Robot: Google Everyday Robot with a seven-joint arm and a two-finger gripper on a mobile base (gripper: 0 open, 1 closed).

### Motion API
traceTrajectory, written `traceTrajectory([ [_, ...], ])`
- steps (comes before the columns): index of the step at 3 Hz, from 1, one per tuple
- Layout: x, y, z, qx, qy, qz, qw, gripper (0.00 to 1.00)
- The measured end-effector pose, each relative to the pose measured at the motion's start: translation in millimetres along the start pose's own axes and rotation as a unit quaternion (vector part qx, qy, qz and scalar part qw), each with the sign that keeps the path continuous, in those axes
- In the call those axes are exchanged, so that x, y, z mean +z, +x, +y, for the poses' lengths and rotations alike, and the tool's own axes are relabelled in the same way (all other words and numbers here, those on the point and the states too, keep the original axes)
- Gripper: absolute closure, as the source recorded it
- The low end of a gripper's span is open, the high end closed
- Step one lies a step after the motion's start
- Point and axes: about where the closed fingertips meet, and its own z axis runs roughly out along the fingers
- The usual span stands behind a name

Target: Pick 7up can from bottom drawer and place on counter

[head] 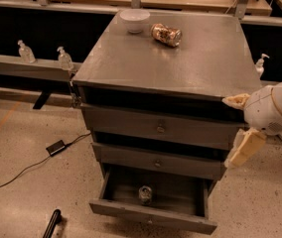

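Silvery 7up can (145,194) stands in bottom drawer (151,217), well below the hand (241,125), jaws apart.

The pincer (228,133) sits at the right edge of the view, about mid-height. It is carried on a rounded white wrist (275,108) that comes in from the right. Its two cream fingers (245,148) point left and stand spread wide apart. The upper one lies nearly level, and the lower one slants down and to the left.
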Motion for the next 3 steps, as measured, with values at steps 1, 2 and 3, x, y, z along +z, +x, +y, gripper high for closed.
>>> traceTrajectory([
  [1,59,-6,26,-0.001,-0.021,-0.067,0.9975,0.00],
  [2,114,-6,56,0.037,-0.012,-0.180,0.9829,0.00],
  [3,134,-29,50,0.066,0.022,-0.274,0.9592,0.00],
])
